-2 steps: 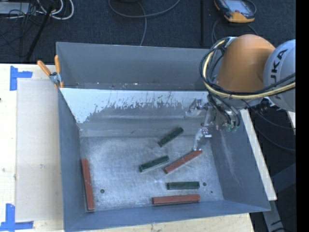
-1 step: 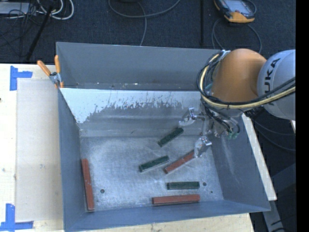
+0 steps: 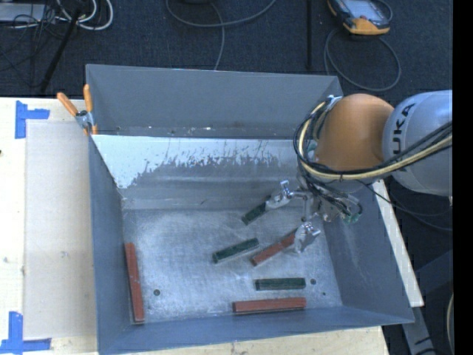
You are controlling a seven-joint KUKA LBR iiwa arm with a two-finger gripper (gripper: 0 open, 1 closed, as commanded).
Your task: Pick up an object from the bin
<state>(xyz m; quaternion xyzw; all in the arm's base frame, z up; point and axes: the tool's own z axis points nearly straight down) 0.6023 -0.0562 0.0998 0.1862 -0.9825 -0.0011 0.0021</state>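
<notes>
1 camera, above and aside, angled down, whole bin (image 3: 222, 102)

I've got two short sticks flat on the bin (image 3: 185, 109) floor, right of centre: a dark green stick (image 3: 254, 214) slanting up to the right, and a reddish-brown stick (image 3: 270, 252) just below, slanting likewise.

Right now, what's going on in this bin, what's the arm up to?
The arm reaches in from the right, and its gripper is low over the right side of the grey bin, fingers spread with nothing between them. One fingertip is close beside a dark green bar, the other beside a reddish-brown bar. A few other bars lie loose on the floor. Nothing is picked up yet.
</notes>
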